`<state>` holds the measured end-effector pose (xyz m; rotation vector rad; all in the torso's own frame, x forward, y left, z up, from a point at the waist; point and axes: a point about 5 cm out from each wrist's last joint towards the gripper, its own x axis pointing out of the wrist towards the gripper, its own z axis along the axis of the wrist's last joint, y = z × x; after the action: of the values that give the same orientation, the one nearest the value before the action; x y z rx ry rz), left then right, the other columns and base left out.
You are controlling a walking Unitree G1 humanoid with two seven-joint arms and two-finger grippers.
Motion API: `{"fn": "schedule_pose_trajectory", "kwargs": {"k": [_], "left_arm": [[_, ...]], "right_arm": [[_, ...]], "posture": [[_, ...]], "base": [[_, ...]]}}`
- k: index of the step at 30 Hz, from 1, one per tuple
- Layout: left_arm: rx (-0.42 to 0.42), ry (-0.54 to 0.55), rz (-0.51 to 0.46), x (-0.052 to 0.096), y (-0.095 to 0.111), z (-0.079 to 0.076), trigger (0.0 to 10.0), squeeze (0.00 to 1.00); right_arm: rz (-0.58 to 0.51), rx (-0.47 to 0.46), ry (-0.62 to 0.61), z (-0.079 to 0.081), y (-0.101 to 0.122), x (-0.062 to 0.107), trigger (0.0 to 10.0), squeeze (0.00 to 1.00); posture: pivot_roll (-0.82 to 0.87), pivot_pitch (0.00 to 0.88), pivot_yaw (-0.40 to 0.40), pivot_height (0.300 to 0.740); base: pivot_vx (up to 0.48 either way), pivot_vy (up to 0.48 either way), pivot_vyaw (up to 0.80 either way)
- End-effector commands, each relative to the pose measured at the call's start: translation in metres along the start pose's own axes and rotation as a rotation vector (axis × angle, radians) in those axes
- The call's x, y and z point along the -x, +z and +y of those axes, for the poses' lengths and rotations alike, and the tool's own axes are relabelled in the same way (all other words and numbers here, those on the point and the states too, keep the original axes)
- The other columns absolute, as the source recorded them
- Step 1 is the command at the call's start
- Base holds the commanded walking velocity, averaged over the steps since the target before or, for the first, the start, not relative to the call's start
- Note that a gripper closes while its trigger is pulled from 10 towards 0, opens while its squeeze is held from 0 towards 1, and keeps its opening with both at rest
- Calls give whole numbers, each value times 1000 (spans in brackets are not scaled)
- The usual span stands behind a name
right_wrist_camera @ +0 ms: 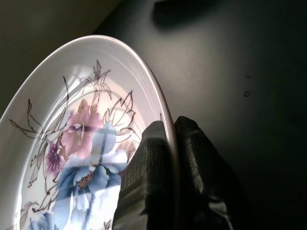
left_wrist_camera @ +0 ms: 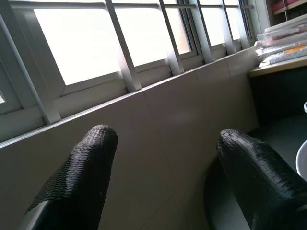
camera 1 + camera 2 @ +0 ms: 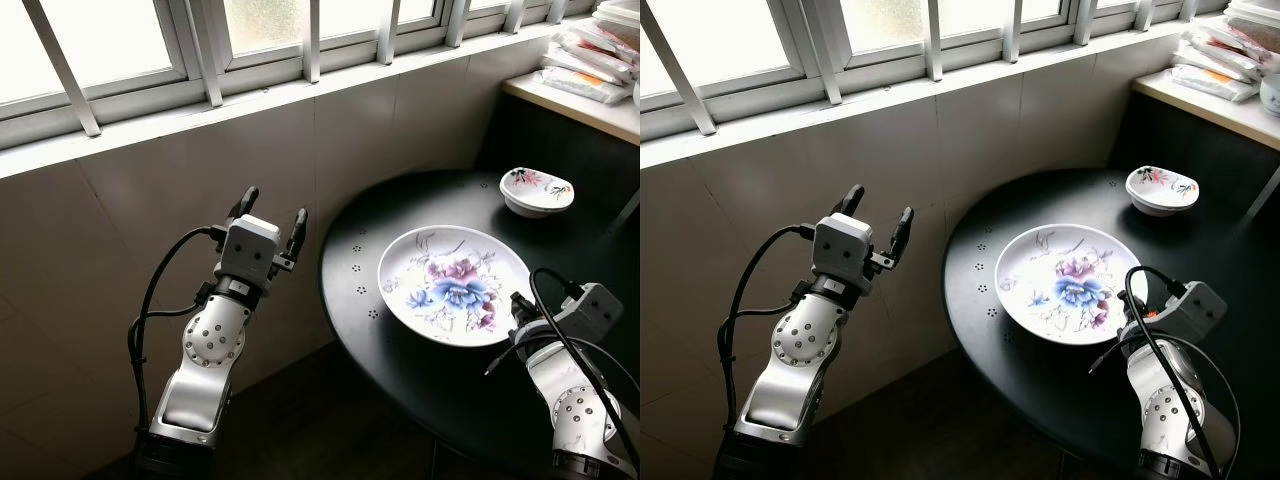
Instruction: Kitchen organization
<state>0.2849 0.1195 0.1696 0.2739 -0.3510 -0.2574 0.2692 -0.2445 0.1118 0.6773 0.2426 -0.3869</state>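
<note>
A large white plate (image 3: 455, 285) painted with pink and blue flowers sits on the round black table (image 3: 400, 385). My right gripper (image 3: 517, 306) is at the plate's near right rim. In the right wrist view the two fingers (image 1: 144, 167) are shut on that rim (image 1: 163, 103), one above and one below. I cannot tell whether the plate is lifted off the table. A small floral bowl (image 3: 537, 190) stands farther back on the table. My left gripper (image 3: 275, 203) is raised in the air left of the table, open and holding nothing, pointing at the tiled wall.
A barred window (image 3: 200, 50) runs along the top of a tiled wall (image 3: 150, 190). A light counter (image 3: 575, 100) at the back right carries stacked packets (image 3: 590, 60). The table's edge curves between my two arms.
</note>
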Motion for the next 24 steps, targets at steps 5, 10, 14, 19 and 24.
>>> {"fn": "schedule_pose_trajectory", "kwargs": {"k": [5,10,14,19,24], "left_arm": [[-12,9,12,-1,-3,3,10000,0],[-18,22,23,-1,-5,6,10000,0],[-20,24,29,1,-7,6,10000,0],[-25,28,36,2,-8,7,10000,0],[-32,39,43,2,-9,10,10000,0]], "right_arm": [[-149,-141,188,24,22,8,0,0],[-182,-142,311,41,28,16,0,0],[-198,-69,386,53,27,22,0,0],[-212,70,432,62,24,26,0,0],[-233,105,450,65,26,27,0,0]], "posture": [[-24,0,-9,740],[-24,0,-10,740],[-24,0,-9,740],[-18,0,-13,740],[-18,0,-13,740]], "base": [[0,0,0],[0,0,0],[0,0,0],[0,0,320],[0,0,800]]}}
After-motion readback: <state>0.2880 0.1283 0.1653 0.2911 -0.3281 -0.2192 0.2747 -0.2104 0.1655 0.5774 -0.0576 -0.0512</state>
